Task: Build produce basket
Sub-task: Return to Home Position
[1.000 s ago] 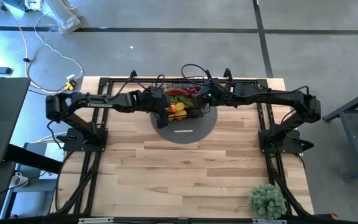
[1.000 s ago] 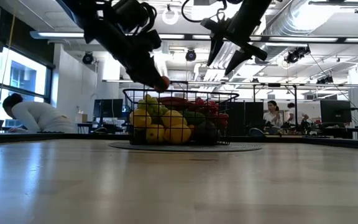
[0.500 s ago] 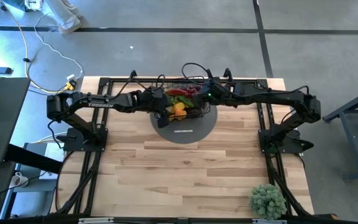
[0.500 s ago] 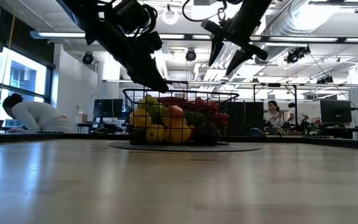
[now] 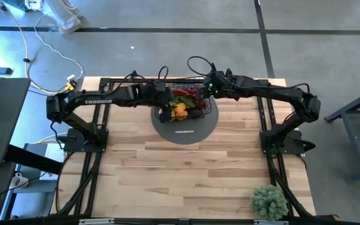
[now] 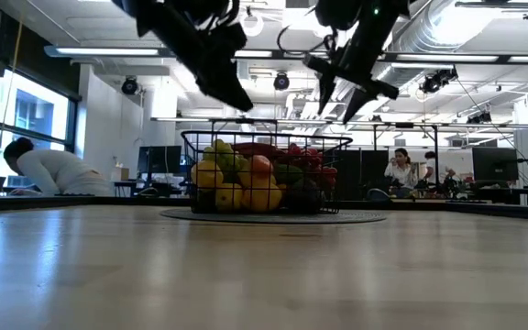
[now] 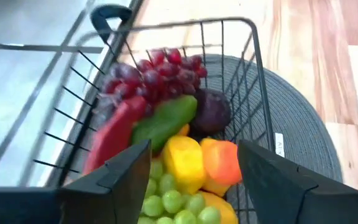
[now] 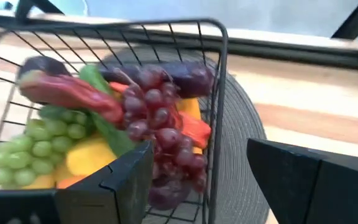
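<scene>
The black wire basket (image 5: 195,114) (image 6: 337,174) stands on the grey round mat (image 5: 183,132) at the table's far middle. It is heaped with produce (image 6: 246,188) (image 7: 185,155) (image 8: 104,124): purple and green grapes, lemons, a red chilli, a green cucumber and an eggplant. An orange fruit (image 7: 222,163) lies on top of the pile. My left gripper (image 5: 162,95) (image 6: 235,94) (image 7: 194,180) hovers open above the basket's left end. My right gripper (image 5: 207,92) (image 6: 342,96) (image 8: 201,180) hovers open above its right end.
A bushy green potted plant (image 5: 269,201) stands at the table's near right corner. Bare wooden tabletop (image 5: 180,175) stretches between the mat and the near edge. People sit at desks in the room beyond the far edge (image 6: 44,170) (image 6: 400,170).
My left gripper let go of the orange fruit, which dropped onto the pile in the basket. The gripper then rose clear of the rim and stayed above the basket's left end. My right gripper shifted a little toward the far edge, still above the basket.
</scene>
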Tool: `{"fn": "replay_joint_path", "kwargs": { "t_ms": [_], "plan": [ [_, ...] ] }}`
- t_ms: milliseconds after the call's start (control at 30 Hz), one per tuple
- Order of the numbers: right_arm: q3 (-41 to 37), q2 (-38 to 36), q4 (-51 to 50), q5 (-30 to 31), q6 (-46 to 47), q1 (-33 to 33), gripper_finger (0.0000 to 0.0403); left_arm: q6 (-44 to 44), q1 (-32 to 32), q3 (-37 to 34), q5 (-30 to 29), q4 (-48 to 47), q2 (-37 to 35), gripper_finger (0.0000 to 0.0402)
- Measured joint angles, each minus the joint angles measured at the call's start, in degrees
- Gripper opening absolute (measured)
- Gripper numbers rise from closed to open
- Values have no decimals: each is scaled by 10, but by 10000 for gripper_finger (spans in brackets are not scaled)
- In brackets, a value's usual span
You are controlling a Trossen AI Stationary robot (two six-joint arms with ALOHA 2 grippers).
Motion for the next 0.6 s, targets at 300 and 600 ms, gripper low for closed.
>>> {"fn": "replay_joint_path", "kwargs": {
  "t_ms": [300,600],
  "plan": [
    [0,56,-18,-47,-7,-26,240,3,22,112,7,-141,-38,229],
    [0,79,-23,-75,-11,-50,167,-30,50,124,23,-162,-104,229]
  ]
}}
